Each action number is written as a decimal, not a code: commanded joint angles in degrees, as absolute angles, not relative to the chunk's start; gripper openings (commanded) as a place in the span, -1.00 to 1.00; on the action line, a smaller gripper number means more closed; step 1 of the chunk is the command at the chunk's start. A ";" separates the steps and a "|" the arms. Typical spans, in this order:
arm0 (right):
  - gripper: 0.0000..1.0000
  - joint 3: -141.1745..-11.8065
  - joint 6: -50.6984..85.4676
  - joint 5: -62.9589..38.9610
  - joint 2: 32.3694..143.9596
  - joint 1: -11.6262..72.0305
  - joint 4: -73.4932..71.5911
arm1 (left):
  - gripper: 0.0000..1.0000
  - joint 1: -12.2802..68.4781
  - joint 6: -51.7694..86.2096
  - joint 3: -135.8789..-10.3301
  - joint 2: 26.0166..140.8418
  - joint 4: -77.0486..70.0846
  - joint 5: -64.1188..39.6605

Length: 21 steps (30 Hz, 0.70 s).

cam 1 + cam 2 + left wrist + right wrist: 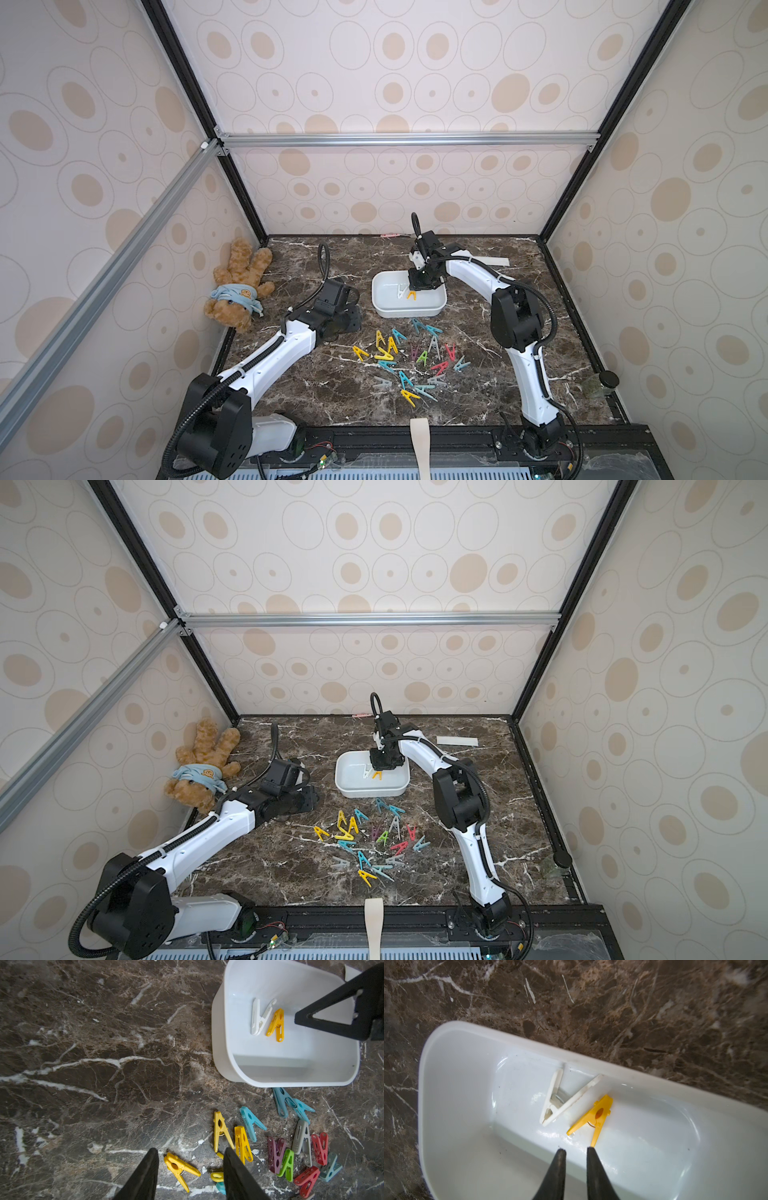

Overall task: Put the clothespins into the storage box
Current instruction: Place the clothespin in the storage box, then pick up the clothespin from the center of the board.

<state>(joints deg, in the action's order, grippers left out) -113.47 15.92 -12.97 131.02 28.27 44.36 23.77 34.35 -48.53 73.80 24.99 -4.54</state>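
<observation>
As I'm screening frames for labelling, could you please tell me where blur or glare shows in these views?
Right wrist view: storage box rim and table smeared, glare spots near the yellow clothespin; left wrist view: sharp, faint sheen inside the box; both top views: evenly lit, sharp, loose clothespins tiny.

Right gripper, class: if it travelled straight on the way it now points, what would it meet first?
Probably the yellow clothespin lying in the storage box, just ahead of the right gripper; otherwise the box floor beside it. Depth is unclear, so treat that as likely.
</observation>
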 commanded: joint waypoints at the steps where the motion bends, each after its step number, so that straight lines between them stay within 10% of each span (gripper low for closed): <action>1: -0.58 -113.91 14.81 -13.62 125.59 28.48 46.81 | -0.02 23.29 35.42 -47.62 72.35 27.75 -6.09; 21: -0.52 -88.33 20.21 -16.67 102.48 32.26 33.41 | -0.19 32.15 42.53 -39.00 73.00 27.79 -7.96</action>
<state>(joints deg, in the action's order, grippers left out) -88.44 18.94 -15.09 102.39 31.57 36.23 30.94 40.47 -37.82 71.57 28.97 -9.76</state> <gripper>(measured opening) 0.237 0.407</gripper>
